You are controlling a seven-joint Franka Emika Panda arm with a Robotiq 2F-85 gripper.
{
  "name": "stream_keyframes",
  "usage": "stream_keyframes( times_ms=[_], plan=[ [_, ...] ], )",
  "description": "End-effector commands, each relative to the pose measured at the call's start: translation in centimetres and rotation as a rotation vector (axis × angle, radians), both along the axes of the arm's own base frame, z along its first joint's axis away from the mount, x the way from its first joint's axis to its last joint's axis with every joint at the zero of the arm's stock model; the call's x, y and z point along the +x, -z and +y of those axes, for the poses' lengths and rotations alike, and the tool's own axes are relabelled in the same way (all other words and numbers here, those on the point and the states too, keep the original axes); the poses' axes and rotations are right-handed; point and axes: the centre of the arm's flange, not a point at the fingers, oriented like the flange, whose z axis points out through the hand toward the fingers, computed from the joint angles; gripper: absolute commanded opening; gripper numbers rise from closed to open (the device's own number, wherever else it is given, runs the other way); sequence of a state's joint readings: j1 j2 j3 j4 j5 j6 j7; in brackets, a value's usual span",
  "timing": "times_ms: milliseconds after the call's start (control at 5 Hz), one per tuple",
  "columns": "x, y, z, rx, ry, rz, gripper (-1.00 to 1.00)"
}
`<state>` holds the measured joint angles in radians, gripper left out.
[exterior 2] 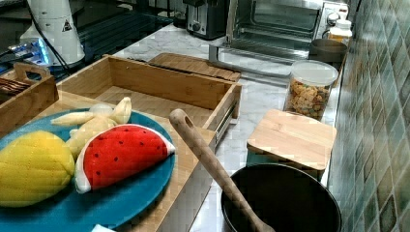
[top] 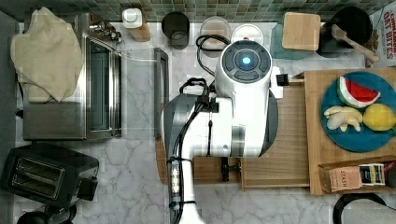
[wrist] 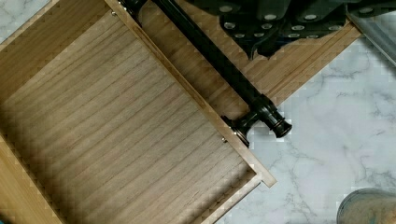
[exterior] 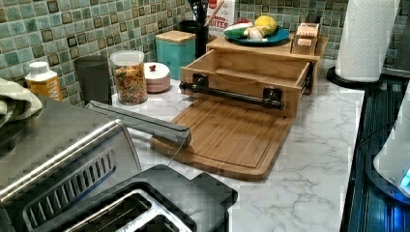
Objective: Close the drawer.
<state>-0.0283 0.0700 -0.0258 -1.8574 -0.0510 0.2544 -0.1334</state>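
Note:
The drawer (top: 292,140) stands pulled out of its light-wood cabinet (top: 322,140) toward the top view's left. Its plank bottom (wrist: 116,130) is bare. A black bar handle (wrist: 219,65) runs across the drawer front (exterior: 232,104) and hangs over the bamboo cutting board (exterior: 227,137). My gripper (wrist: 264,46) hovers above the handle and the cutting board, just outside the drawer front and apart from both. The white arm (top: 233,107) covers the drawer's front half in the top view. From the right view the drawer (exterior 2: 145,104) shows nothing inside it.
A blue plate (top: 355,140) of toy fruit and a tea box (top: 355,177) sit on the cabinet top. The toaster oven (top: 70,93) has its door (exterior: 140,123) open beside the cutting board. A cereal jar (exterior: 128,77), a teal canister (exterior: 175,48) and a paper towel roll (exterior: 365,34) stand around.

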Motion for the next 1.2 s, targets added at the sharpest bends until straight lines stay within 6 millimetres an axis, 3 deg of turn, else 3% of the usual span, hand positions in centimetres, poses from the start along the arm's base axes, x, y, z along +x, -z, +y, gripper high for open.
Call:
stream_keyframes(
  times_ms=[200,400,600,1000,1200],
  plan=[
    [-0.2,0.5,-0.1,-0.002,0.0,0.011,-1.0],
    [-1.4,1.8,0.2,0.027,-0.053,-0.034,-1.0],
    [-3.7,3.0,1.9,0.059,-0.132,-0.098,-1.0],
    [-6.0,5.4,6.6,0.092,-0.323,-0.138,-1.0],
    [-6.7,7.6,6.8,0.117,-0.429,-0.134,-1.0]
  ],
)
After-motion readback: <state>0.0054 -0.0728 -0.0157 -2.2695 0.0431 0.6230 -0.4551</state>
